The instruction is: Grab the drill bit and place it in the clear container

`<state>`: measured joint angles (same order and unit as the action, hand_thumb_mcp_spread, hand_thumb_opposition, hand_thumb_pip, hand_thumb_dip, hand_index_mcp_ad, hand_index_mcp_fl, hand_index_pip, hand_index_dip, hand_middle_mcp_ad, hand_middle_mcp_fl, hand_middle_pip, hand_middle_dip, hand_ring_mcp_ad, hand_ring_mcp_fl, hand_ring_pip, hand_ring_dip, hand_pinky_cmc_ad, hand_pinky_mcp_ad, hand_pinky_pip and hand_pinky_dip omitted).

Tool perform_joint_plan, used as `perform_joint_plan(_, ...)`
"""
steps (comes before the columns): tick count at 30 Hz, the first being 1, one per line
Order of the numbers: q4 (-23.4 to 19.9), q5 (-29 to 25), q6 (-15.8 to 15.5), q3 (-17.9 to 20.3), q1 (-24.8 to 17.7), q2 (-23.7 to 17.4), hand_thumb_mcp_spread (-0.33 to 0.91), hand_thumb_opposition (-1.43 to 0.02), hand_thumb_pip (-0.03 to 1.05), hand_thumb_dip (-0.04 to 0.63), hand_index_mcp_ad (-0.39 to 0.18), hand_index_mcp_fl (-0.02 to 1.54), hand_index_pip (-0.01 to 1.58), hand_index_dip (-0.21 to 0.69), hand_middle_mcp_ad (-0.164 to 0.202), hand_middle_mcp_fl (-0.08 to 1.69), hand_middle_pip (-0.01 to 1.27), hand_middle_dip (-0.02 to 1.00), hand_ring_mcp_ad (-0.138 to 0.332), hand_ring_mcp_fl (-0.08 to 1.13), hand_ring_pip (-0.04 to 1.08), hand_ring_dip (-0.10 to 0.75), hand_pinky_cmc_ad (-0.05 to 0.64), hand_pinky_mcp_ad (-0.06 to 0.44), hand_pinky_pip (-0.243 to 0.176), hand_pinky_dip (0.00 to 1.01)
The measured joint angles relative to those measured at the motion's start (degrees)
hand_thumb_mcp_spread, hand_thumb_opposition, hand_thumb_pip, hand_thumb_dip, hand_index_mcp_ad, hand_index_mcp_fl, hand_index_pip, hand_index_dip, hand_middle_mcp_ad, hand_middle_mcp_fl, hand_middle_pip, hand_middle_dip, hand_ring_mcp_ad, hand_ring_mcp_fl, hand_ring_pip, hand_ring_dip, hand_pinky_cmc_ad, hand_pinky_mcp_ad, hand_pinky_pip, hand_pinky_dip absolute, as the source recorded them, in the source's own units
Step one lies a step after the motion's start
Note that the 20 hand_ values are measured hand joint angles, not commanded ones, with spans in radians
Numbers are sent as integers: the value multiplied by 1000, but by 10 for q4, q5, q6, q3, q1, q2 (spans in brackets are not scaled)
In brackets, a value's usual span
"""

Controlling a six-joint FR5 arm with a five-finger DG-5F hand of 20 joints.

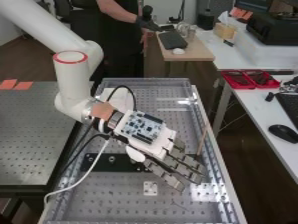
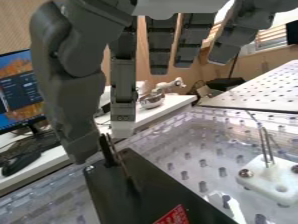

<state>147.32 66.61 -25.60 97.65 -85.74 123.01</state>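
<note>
First spotter: Your robot hand [image 1: 183, 169] is open above the bench, its fingers straight, operator. Where does your drill bit stand?

Second spotter: In the wrist view, what you take for the drill bit [image 2: 106, 149], a slim dark piece, stands upright on the black plate [image 2: 169, 192], below and between the thumb [image 2: 70, 105] and the nearest finger [image 2: 123, 95]. Whether either touches it, you cannot tell.

First spotter: How does it handle once you have it?

Second spotter: Expect light, stiff metal, likely hard and smooth, with nothing to squash. Its thinness is your trouble: off-centre pressure can roll it across the pads or tip it over. A very slim bit may also snap if you bend it sideways.

First spotter: So where do you pinch?

Second spotter: High on the upper part, thumb against finger, squarely across its width, with enough bare length below for placing. If its foot sits in a hole, which you cannot tell from here, you draw it straight up before you swing it away. Close evenly; a firm pinch should do it no harm.
</note>
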Motion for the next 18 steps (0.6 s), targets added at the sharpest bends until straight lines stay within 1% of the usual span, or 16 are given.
perform_joint_plan(2, 0, 0, 1, -1, 0, 1, 588, -834, 358, 204, -110, 527, 1044, 183, 49, 91, 140, 157, 51, 63, 126, 14, 229, 129, -58, 188)
perform_joint_plan(4, 0, 1, 2, -1, 0, 1, 588, -834, 358, 208, -120, 527, 1040, 183, 52, 94, 140, 157, 52, 72, 126, 14, 229, 129, -61, 188)
perform_joint_plan(7, 0, 1, 2, -1, 0, 1, 586, -834, 354, 208, -122, 520, 1051, 180, 51, 126, 140, 157, 52, 73, 126, 14, 230, 129, -58, 188)
perform_joint_plan(8, -1, 2, 3, -1, 0, 1, 604, -834, 358, 208, -122, 525, 1052, 180, 51, 124, 140, 157, 52, 73, 126, 14, 232, 131, -61, 188)
perform_joint_plan(11, -1, 1, 3, -2, 0, 2, 604, -834, 356, 208, -122, 529, 1051, 180, 51, 89, 140, 157, 52, 73, 126, 14, 234, 131, -61, 188)
perform_joint_plan(15, -1, 2, 2, -5, 1, 4, 604, -834, 360, 208, -122, 531, 1051, 180, 51, 126, 143, 157, 49, 73, 126, 14, 243, 129, -58, 188)
perform_joint_plan(17, -2, 3, 0, -6, 1, 5, 614, -834, 360, 204, -122, 539, 1058, 183, 49, 87, 140, 157, 49, 73, 126, 14, 243, 129, -58, 188)
perform_joint_plan(18, -2, 3, 0, -6, 1, 5, 616, -834, 372, 204, -131, 564, 1077, 183, 49, 87, 140, 157, 49, 73, 126, 14, 243, 133, -61, 188)
